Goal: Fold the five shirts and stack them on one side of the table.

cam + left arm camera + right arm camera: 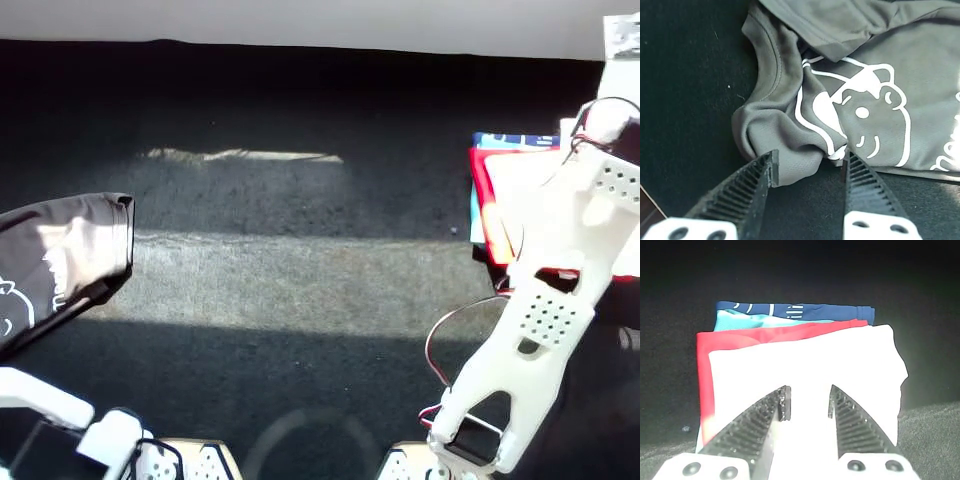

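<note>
Left hand (pixel 810 161): released, jaws apart, just over a bunched edge of the dark shirt (pixel 875 75) (white bear print).
Shirt's place: rumpled, far left of tabletop (pixel 300 110).
Right hand (pixel 809 392): released, above white shirt (pixel 850 355).
Stack (pixel 485 195): right side; red, teal, navy beneath, seemingly four layers.
In the way: right arm (pixel 560 280), covering much of it from above.

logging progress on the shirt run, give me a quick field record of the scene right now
stack: white shirt on top, then red shirt, teal shirt and navy shirt; all folded, at the right of the high view
left to fold: grey bear-print shirt, crumpled, at the left of the high view
left gripper: open, at the grey shirt's bunched edge
right gripper: open, above the white shirt
table: dark surface
</note>
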Controlling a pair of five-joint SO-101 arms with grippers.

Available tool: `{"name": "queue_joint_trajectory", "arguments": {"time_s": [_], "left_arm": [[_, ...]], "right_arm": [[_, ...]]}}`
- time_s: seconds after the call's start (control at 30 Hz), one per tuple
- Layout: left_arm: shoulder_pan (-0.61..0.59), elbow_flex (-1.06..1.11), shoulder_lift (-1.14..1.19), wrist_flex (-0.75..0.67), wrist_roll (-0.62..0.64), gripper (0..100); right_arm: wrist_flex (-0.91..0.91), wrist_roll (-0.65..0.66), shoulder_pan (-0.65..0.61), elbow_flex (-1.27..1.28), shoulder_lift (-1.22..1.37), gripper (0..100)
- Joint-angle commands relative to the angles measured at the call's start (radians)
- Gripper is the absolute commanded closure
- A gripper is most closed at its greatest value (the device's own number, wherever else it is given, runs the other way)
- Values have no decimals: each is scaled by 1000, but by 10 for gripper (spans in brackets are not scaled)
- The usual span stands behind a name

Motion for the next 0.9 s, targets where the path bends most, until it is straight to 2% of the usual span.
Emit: {"name": "queue_joint_trajectory", "arguments": {"time_s": [0.0, 0.2, 0.4, 0.53, 0.67, 0.87], "left_arm": [[-58, -107, 102, -15, -9, 787], [-128, -246, 328, -12, -9, 787], [-99, -259, 460, -5, -9, 787], [-19, -263, 483, 61, -8, 799], [73, -266, 481, 121, -3, 1000], [180, -354, 481, 272, 35, 990]], "right_arm": [[15, 14, -15, -64, -124, 853], [16, 14, -44, -59, -309, 853], [16, 14, -108, 111, -575, 853], [16, 12, -159, 346, -796, 853], [16, 12, -194, 641, -1050, 853], [10, 12, -191, 1214, -1392, 853]]}}
